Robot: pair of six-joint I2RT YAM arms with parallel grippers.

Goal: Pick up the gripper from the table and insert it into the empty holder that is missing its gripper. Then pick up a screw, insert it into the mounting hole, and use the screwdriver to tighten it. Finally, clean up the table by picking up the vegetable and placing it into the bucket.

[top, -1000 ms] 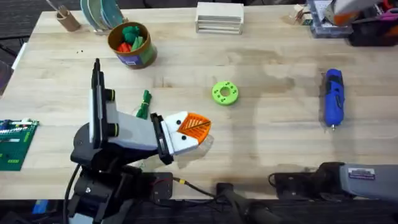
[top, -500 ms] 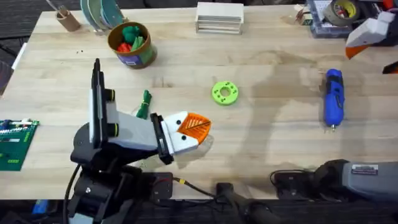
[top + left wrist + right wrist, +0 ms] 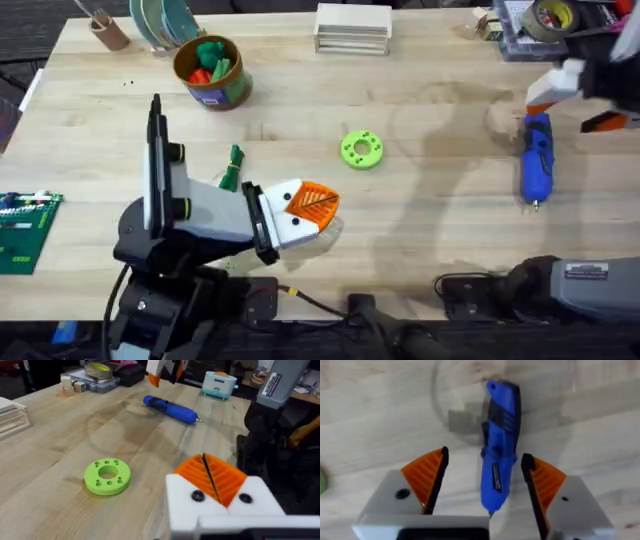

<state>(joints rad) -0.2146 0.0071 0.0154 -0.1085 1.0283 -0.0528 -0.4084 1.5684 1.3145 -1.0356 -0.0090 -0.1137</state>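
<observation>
Screwdriver [image 3: 499, 455] between right hand's [image 3: 484, 485] (spread) fingers

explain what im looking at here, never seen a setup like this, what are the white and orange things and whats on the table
These are two robot arms at a wooden table. One picture looks down from above; the other two come from cameras on each wrist.

The white and orange parts are the arms' two-finger grippers. The left gripper rests low near the table's front with its orange pads together, holding nothing. The right gripper is open above the blue screwdriver, one finger on each side, not yet gripping it.

Also on the table: a round green disc, a small green toy vegetable, and a bucket of toy items at the back.
</observation>
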